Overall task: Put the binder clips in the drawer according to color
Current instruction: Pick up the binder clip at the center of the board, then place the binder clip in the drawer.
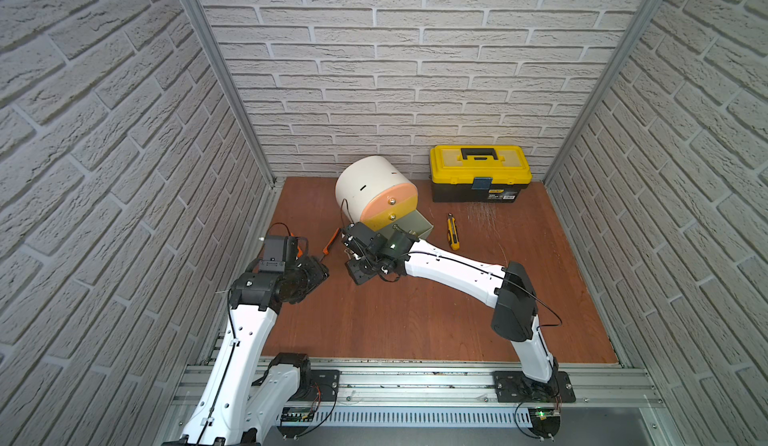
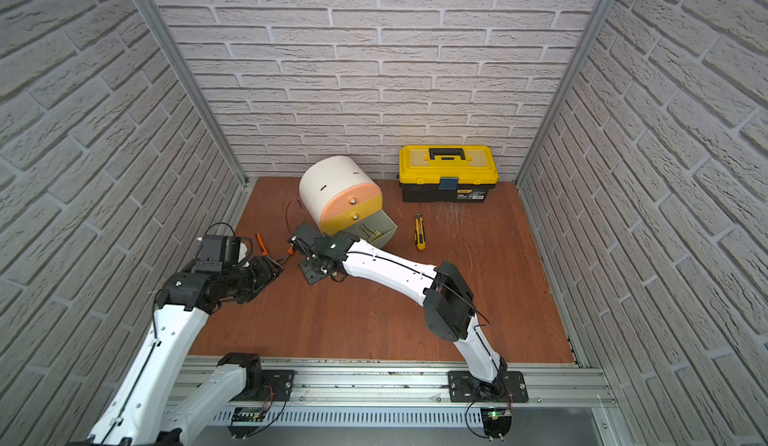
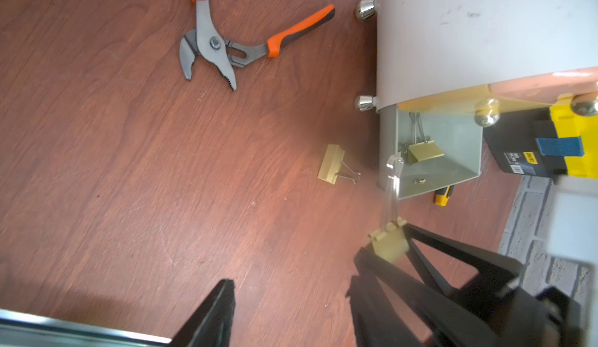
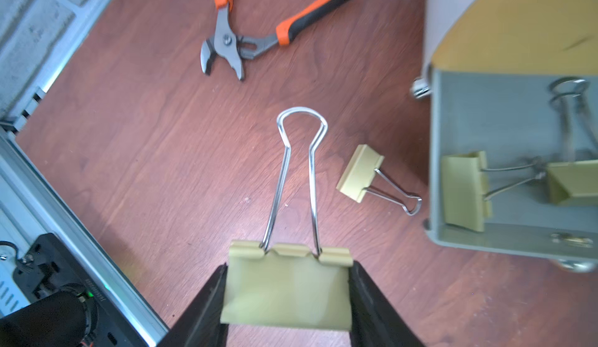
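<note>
Counting yellow binder clips: one gripped (image 4: 286,292); one loose (image 4: 359,174); two drawered (image 4: 463,190).

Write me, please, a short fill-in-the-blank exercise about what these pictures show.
The right gripper is shut on a binder clip coloured pale ___.
The open drawer holds ___ clips.
The orange-handled tool on the table is a pair of ___.
Missing words: yellow; two; pliers.
</note>
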Available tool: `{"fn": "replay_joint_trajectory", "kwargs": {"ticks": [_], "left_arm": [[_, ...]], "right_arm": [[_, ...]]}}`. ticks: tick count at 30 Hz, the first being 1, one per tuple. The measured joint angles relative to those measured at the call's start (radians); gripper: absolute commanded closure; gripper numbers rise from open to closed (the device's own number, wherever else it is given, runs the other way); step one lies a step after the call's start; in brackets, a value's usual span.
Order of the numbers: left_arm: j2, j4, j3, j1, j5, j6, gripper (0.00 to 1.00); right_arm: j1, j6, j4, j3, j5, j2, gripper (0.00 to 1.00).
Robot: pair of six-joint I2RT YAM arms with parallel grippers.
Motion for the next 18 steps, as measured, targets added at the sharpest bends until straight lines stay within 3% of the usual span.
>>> {"fn": "replay_joint_trajectory", "kwargs": {"ticks": [5,18], "left_arm": [[0.079,0.025,0.042,-0.026,-0.006,0.022,0.39],[0.323,0.15,0.135,-0.241,-0.035,0.046,0.39]], "right_arm": [[-0.063,-0.018,-0.003,-0.019,0.018,-0.041,0.57],[-0.23,-0.047,-0.019,-0.059,0.039,-0.063,0.56]]}}
